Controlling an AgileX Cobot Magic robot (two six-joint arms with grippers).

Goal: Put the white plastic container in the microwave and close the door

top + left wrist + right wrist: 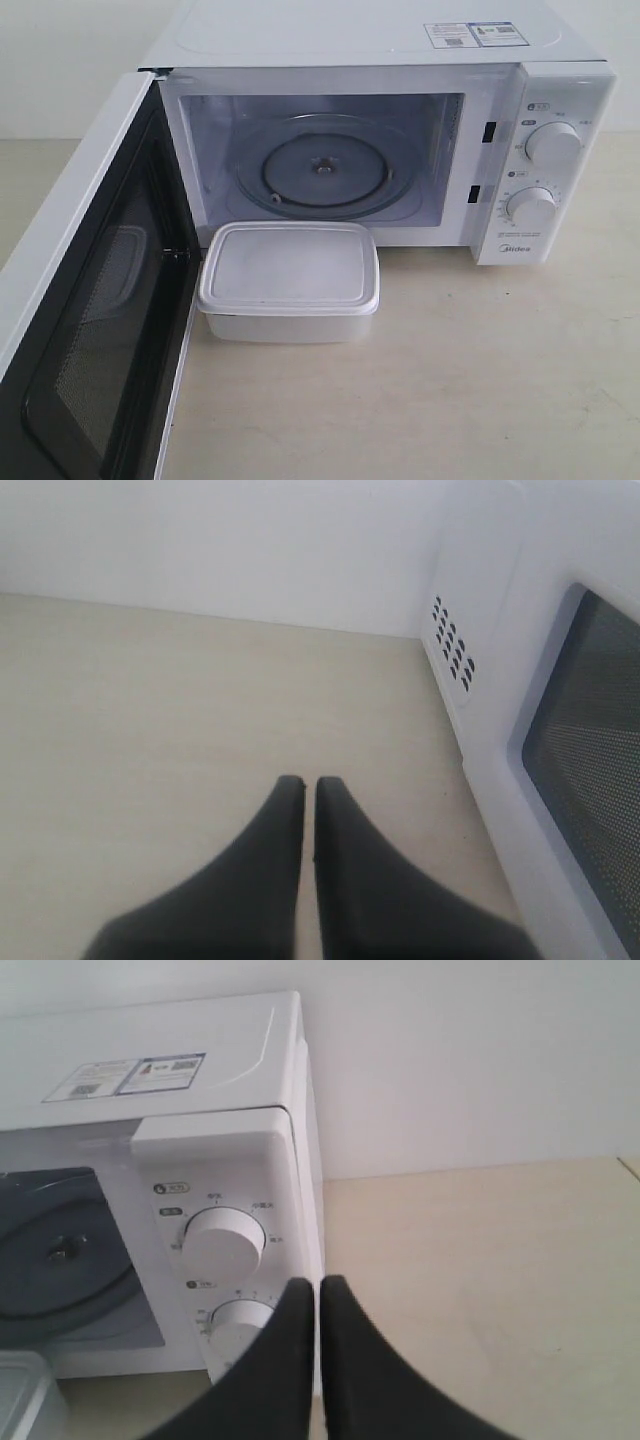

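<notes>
The white plastic container (290, 280) rests lidded on the table just in front of the microwave (380, 40), whose cavity shows the bare glass turntable (325, 165). The door (90, 300) stands swung wide open at the left, black inner face showing. Neither arm appears in the exterior view. My left gripper (309, 784) is shut and empty above bare table beside the door's outer face (590, 730). My right gripper (319, 1285) is shut and empty near the microwave's dial panel (225, 1240); a corner of the container (20, 1395) shows there.
The beige table (450, 380) spreads in front and to the right of the microwave. A white wall (480, 1060) stands behind. Two round dials (552, 143) sit on the right panel. Vent slots (452, 642) mark the microwave's side.
</notes>
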